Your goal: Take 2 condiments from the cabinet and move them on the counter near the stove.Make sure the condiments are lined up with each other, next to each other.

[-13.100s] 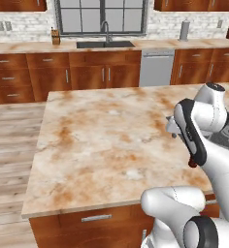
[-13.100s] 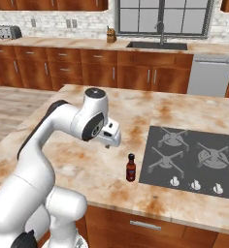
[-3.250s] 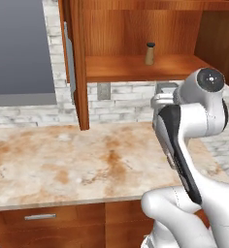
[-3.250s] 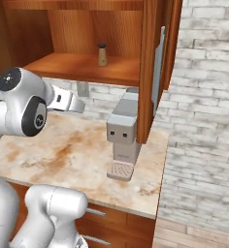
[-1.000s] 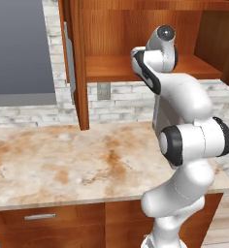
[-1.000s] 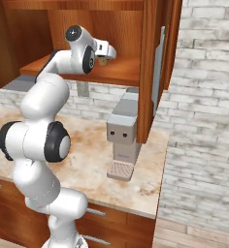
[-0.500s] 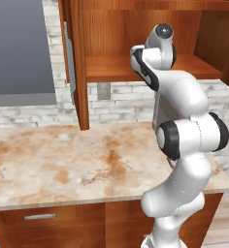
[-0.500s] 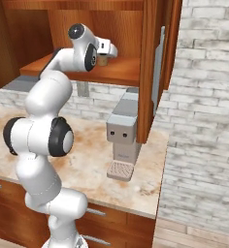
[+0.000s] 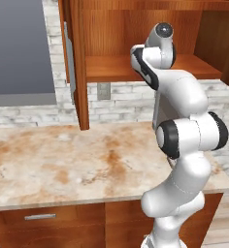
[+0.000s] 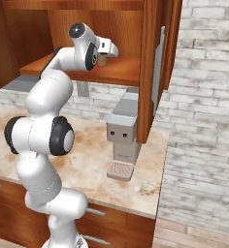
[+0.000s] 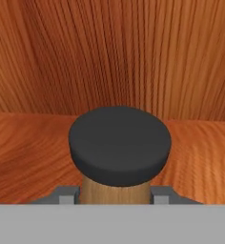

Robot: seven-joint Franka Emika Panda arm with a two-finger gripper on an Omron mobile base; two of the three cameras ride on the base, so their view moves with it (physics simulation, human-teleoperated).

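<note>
Cabinet (image 9: 136, 68) shelf: raised arm's jaws flank shaker (image 11: 115, 188).

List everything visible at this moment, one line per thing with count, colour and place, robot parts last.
shaker: one, tan body with dark top, upright on the cabinet shelf, between the finger tips.
cabinet: one, red-brown wood, on the wall above the counter, doors open.
cabinet shelf: one, red-brown wood, inside the cabinet.
counter: one, beige stone with rust-brown marbling, below the cabinet.
coffee machine: one, grey, on the counter under the right cabinet door.
wall outlet: one, grey, on the brick backsplash.
drawers: red-brown with silver handles, under the counter.
arm: one, white with dark joints, reaching up into the cabinet.
gripper: one, closed around the shaker's body.
</note>
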